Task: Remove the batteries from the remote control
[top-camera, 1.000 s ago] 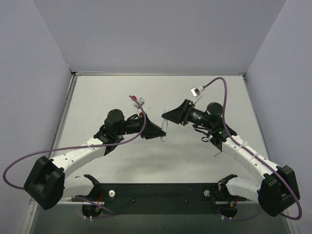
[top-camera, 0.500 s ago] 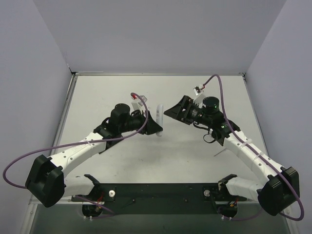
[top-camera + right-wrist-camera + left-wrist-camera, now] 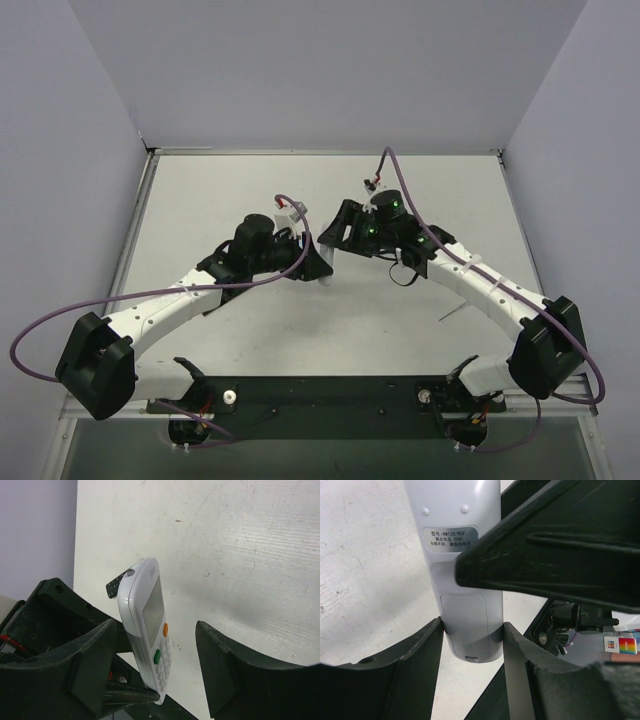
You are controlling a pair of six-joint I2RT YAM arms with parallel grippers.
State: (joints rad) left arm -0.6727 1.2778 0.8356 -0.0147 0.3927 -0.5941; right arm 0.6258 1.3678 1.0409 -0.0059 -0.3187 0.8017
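White remote control [image 3: 464, 575] staying clamped in left gripper [image 3: 472, 628]; I am bringing right gripper [image 3: 156, 627], jaws wide, in around its far end. Battery cover [image 3: 465, 621] still shut, batteries hidden.

From above, the left gripper [image 3: 312, 262] and right gripper [image 3: 338, 232] hide nearly all of the white remote [image 3: 465, 615]. The left wrist view cuts off its far end, and 1 blurred finger [image 3: 545, 555] of the right gripper covers part of its back. A dark object [image 3: 114, 586] behind it is too hidden to name.

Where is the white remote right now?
The white remote is near the middle of the table, clamped in the left gripper, with the right gripper open around it.
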